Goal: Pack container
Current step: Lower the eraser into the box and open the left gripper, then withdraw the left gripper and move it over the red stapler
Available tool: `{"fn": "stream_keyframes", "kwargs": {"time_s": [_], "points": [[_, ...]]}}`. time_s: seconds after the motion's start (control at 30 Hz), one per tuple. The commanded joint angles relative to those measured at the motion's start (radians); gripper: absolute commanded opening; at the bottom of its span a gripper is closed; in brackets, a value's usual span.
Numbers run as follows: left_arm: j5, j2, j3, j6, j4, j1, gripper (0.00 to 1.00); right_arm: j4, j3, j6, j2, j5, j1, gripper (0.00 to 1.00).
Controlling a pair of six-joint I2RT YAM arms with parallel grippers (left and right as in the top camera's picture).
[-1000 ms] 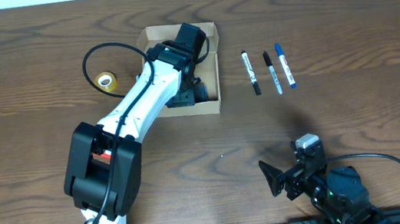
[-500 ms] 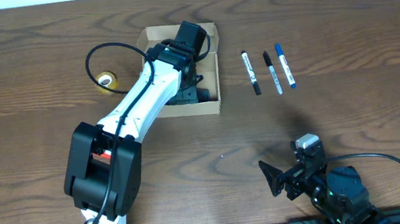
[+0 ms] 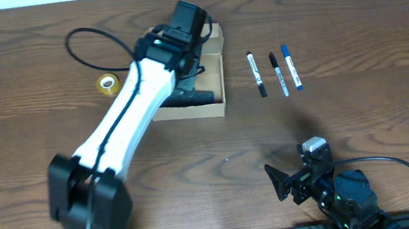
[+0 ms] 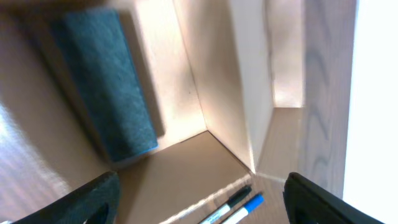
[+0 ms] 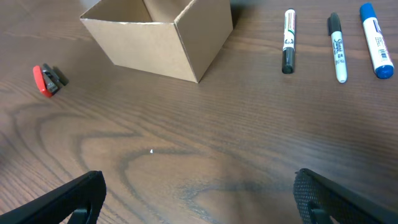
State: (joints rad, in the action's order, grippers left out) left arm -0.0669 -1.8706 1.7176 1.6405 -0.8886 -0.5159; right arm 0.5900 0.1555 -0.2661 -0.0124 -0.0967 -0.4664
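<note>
The tan cardboard container (image 3: 212,66) stands open at the back of the table. It also shows in the right wrist view (image 5: 161,37). My left gripper (image 3: 194,96) is open and empty over the box's inside (image 4: 202,186). A dark teal block (image 4: 106,81) lies on the box floor, apart from the fingers. Three markers lie right of the box: a white one with a black cap (image 3: 256,74), a black one (image 3: 278,73) and a blue one (image 3: 291,66). My right gripper (image 3: 289,182) is open and empty near the front edge (image 5: 199,186).
A roll of yellow tape (image 3: 108,83) lies left of the box. A small red and black object (image 5: 46,79) lies on the table left of the box in the right wrist view. The left arm's cable loops left of the box.
The left arm has risen and its elbow has swung left, with the cable loop shifting. Its gripper stays over the box. The right arm has not moved.
</note>
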Motion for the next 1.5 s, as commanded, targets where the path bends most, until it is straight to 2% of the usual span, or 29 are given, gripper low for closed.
{"fn": "stream_keyframes", "kwargs": {"time_s": [0.0,0.03,0.2,0.5,0.57,0.67,0.9,1.03,1.2,1.47], "points": [[-0.098,0.076,0.021,-0.118,-0.052,0.015,0.95,0.000,-0.003,0.013,0.007,0.003,-0.010,0.99],[-0.105,0.090,0.021,-0.141,-0.066,0.018,0.98,0.000,-0.003,0.013,0.007,0.003,-0.010,0.99],[-0.134,0.174,0.021,-0.274,-0.189,0.040,0.95,0.000,-0.003,0.013,0.007,0.003,-0.010,0.99],[-0.164,0.264,0.021,-0.299,-0.521,0.169,0.95,0.000,-0.003,0.013,0.007,0.003,-0.010,0.99],[-0.158,0.275,0.021,-0.363,-0.542,0.207,0.95,0.000,-0.003,0.013,0.007,0.003,-0.010,0.99],[-0.129,0.286,0.021,-0.500,-0.546,0.258,0.95,0.000,-0.003,0.013,0.007,0.003,-0.010,0.99],[-0.124,0.314,0.011,-0.718,-0.578,0.331,0.95,0.000,-0.003,0.013,0.007,0.003,-0.010,0.99],[-0.105,0.345,-0.051,-0.750,-0.563,0.377,0.95,0.000,-0.003,0.013,0.007,0.003,-0.010,0.99],[0.033,0.403,-0.209,-0.797,-0.437,0.478,0.95,0.000,-0.003,0.013,0.007,0.003,-0.010,0.99],[0.042,0.411,-0.379,-0.790,-0.323,0.542,0.95,0.000,-0.003,0.013,0.007,0.003,-0.010,0.99]]}}
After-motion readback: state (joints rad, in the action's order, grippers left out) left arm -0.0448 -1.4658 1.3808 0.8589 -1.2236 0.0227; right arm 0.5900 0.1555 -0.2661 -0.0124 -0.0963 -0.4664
